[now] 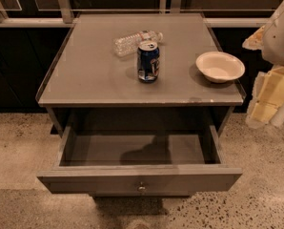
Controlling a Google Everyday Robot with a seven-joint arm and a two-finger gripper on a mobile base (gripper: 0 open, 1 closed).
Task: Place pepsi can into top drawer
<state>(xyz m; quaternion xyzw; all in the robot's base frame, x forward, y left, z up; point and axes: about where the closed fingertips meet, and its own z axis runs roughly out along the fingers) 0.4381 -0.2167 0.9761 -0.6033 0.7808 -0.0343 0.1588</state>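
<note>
Standing pulled out at the front of the table, the top drawer is wide and shallow. It has grey walls, a flat front panel and a small round metal knob at centre. Its floor shows only smooth grey board with a dark shadow across the middle.

The pepsi can is not in the drawer. It stands upright on the table top, near the centre and slightly toward the front, and is dark blue with a silver lid and a white-red logo. Just behind it lies a clear crinkled water bottle on its side, close to the can; contact cannot be judged. To the right of the can, well apart, sits a round white bowl near the table's right edge, its inside plain white.

The tool hangs off the table's right side at the frame edge, among cream-yellow and white arm parts, well apart from the can. Its opening cannot be told, and no object is seen in it.

The table top is matte grey with raised side lips. The floor is speckled stone.
</note>
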